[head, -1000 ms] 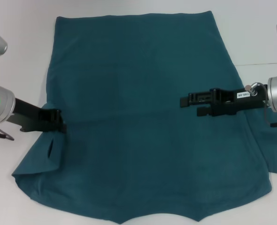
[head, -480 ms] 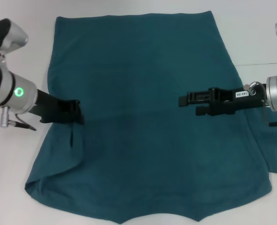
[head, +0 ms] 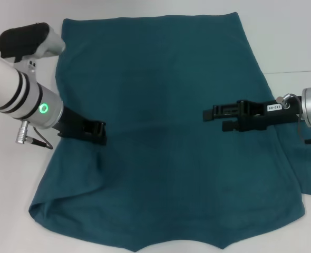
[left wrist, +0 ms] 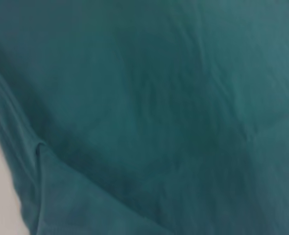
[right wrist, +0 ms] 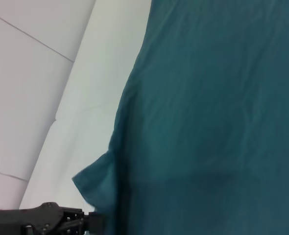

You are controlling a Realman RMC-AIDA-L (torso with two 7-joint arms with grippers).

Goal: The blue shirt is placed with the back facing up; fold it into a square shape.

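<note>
The blue shirt (head: pixel 166 79) lies spread flat over most of the table and fills the left wrist view (left wrist: pixel 159 98). My left gripper (head: pixel 100 133) sits over the shirt's left side, shut on its left edge, with that fabric drawn inward into a slanting fold below it. The left wrist view shows this raised flap of the shirt (right wrist: pixel 93 183) beside the left gripper (right wrist: pixel 61 221). My right gripper (head: pixel 211 117) hovers over the shirt's right half, pointing toward the middle, with nothing seen in it.
White table (head: pixel 18 174) shows to the left of the shirt and at the far right (head: pixel 298 47). A strip of the shirt's right sleeve (head: pixel 309 168) sticks out past the right edge. The hem lies at the far side.
My left gripper has moved right, from the shirt's left edge to well over the body, dragging the sleeve fabric inward. The right gripper has stayed in place.
</note>
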